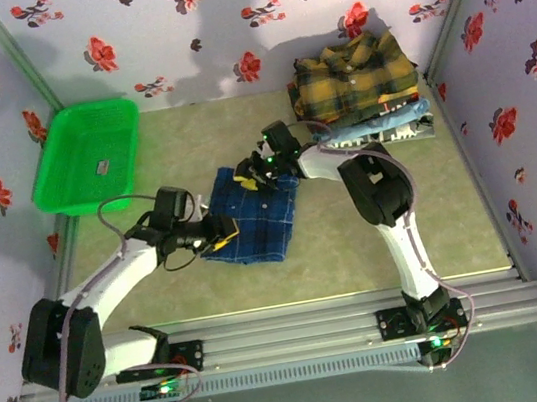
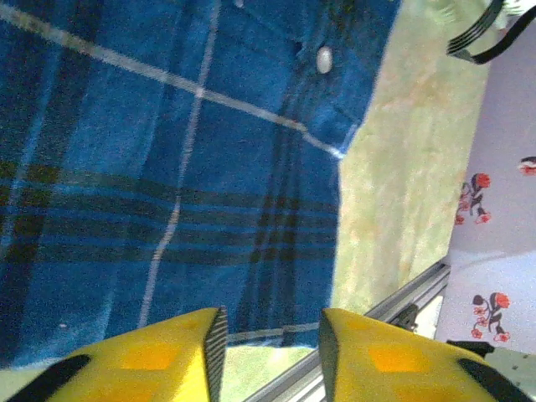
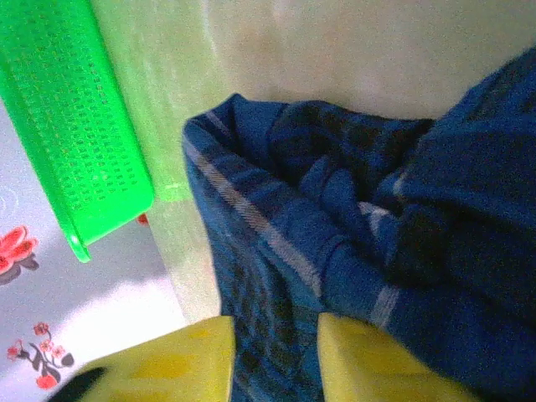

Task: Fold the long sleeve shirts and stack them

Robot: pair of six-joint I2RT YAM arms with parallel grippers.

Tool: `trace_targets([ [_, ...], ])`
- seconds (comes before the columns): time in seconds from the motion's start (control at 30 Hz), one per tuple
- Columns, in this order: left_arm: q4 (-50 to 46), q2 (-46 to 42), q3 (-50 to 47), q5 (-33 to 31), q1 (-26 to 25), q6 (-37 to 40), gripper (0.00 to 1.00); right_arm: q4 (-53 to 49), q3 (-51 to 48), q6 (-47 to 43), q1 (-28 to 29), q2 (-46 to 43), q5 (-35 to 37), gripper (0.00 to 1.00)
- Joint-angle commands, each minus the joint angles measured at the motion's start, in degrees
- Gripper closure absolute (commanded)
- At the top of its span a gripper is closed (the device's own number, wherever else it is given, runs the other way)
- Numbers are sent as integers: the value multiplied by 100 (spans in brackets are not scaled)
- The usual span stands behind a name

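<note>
Nearest the left wrist camera, two yellow fingers [image 2: 159, 356] of the left claw [image 2: 272, 322] are seen parted. The hem of the dark blue plaid shirt [image 2: 167, 167] crosses the gap between them. Nothing is clamped there, though whether the pads brush the cloth cannot be told.

The shirt is marked with thin white lines and darker bands, and a pale button [image 2: 324, 59] is seen near its upper edge. From above it is seen folded into a rough rectangle near the middle of the green bench [image 1: 355, 239], between the two claws. Its far edge is bunched into soft folds in the right wrist view.

Against the back right wall a mustard-yellow plaid shirt [image 1: 355, 72] is laid on top of a stack, with a light blue shirt [image 1: 393, 120] under it. The lower layers are mostly covered, so their number cannot be told. The blue shirt's collar and sleeves cannot be made out, and its far end is partly hidden by the right claw [image 1: 245, 179].

The right claw's fingers [image 3: 377, 360] are likewise held apart over the folds, with cloth showing in the gap and no pinch visible. The left arm is stretched low from the near left, its claw at the shirt's near-left edge. The right arm is bent sharply at the elbow and turned leftward. A green plastic basket [image 1: 84, 153] is set at the far left.
</note>
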Motion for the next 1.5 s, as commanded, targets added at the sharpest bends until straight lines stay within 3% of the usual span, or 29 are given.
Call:
trace_targets([
  [0.0,100,-302,302,-100,97,260,53,-1538,255,-887,6,-1155,516,44],
  [0.07,-28,-400,480,-133,233,437,37,-2997,215,-1528,45,-1855,1329,29],
  [0.17,-161,-439,732,-137,486,810,19,-4417,-346,-1898,122,-2705,2518,19],
  [0.27,-344,-379,1023,-262,738,1311,1,-4557,-1582,-1738,160,-3506,2941,17],
  [0.37,-556,-171,1350,-284,995,1772,0,-3490,-2859,-1348,301,-4132,2749,16],
  [0.5,-1214,179,1951,-662,1051,2561,0,-2241,-3491,-1091,657,-4040,2549,16],
  [0.77,-1557,247,2393,-1145,1108,3181,0,-1335,-3349,-723,960,-3054,2602,17],
  [0.97,-1641,29,2288,-1297,1163,3317,0,-1870,-2657,-963,959,-2481,2747,19],
  [1.3,-1625,-416,1942,-1509,1204,3420,0,-2781,-1595,-1410,935,-1543,2725,37],
  [1.47,-1314,-706,1506,-1501,1205,3237,0,-3464,-1156,-1576,916,-1257,3102,72],
])
